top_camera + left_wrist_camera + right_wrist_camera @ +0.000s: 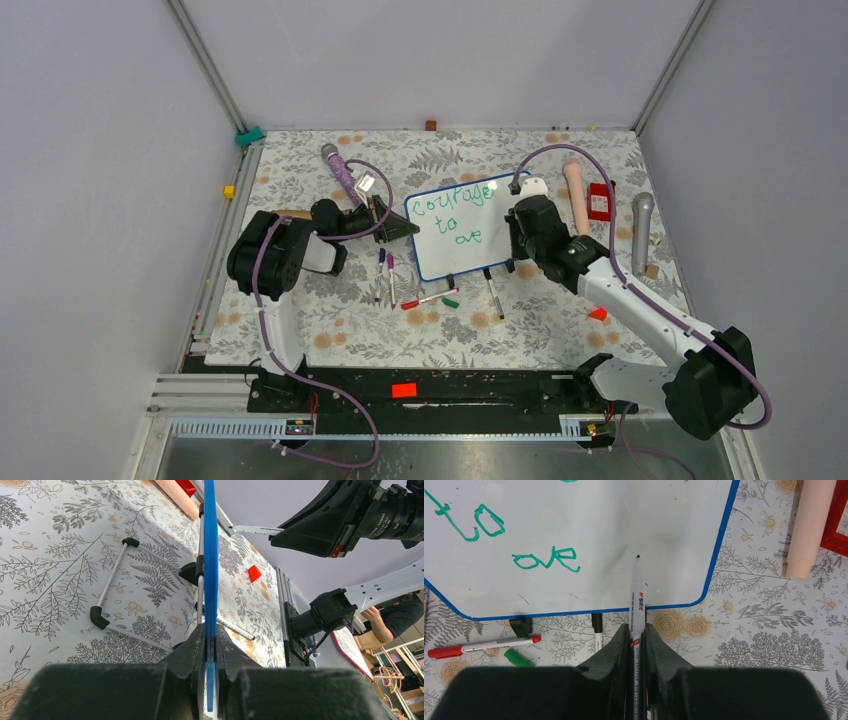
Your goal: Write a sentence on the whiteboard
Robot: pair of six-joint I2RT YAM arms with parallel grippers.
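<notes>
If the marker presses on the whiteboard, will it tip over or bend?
Probably it will not tip: the left gripper clamps the whiteboard by its edge. It looks thin edge-on, so it may flex slightly. Its glossy face is likely slippery for the marker.

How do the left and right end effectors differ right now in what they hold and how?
The left end effector is clamped on the whiteboard's blue frame edge, steadying it; the right end effector grips a marker. The left sits at the board's left side; the right hangs in front of its face, with the marker tip aimed right of the green ove and seemingly just off the surface. Both are shut, with black fingers.
</notes>
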